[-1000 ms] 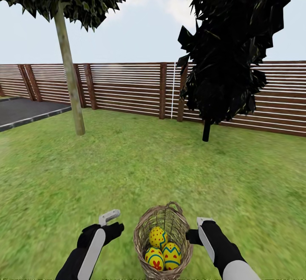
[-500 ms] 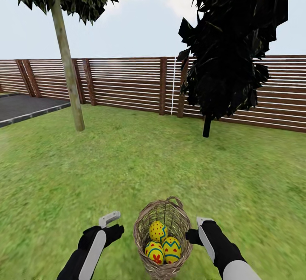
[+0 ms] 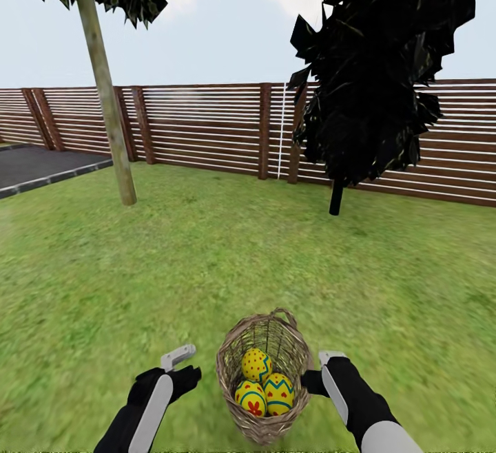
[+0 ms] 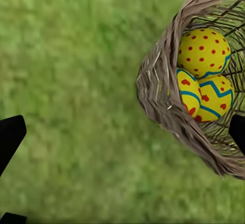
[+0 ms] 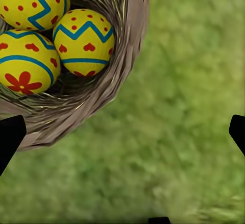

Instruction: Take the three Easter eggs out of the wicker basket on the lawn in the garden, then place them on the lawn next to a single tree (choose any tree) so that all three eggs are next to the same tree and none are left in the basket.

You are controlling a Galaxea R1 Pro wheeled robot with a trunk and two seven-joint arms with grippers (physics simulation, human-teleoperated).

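Note:
The wicker basket (image 3: pixel 293 360) stands on the lawn (image 3: pixel 207 260) just in front of me, between my two arms. Three yellow Easter eggs lie inside it: a dotted egg (image 3: pixel 256 363), a zigzag egg (image 3: pixel 278 393) and a flower-marked egg (image 3: pixel 250 398). My left gripper (image 3: pixel 182 365) hovers open just left of the basket, its black fingertips (image 4: pixel 10 137) spread wide over grass. My right gripper (image 3: pixel 318 370) is open beside the basket's right wall, fingertips (image 5: pixel 237 132) far apart. The tree (image 3: pixel 107 95), with its pale trunk, rises at the far left of the lawn.
A black columnar tree (image 3: pixel 372 60) on a thin stem stands at the back right. A brown slatted fence (image 3: pixel 207 126) closes the garden behind both trees. The dark paved driveway (image 3: pixel 41 167) lies at the far left. Open grass stretches from the basket to the trees.
The whole picture has shifted with the camera: basket, trees and fence sit a little higher than before. Both arms keep their pose beside the basket, and the eggs lie as they did.

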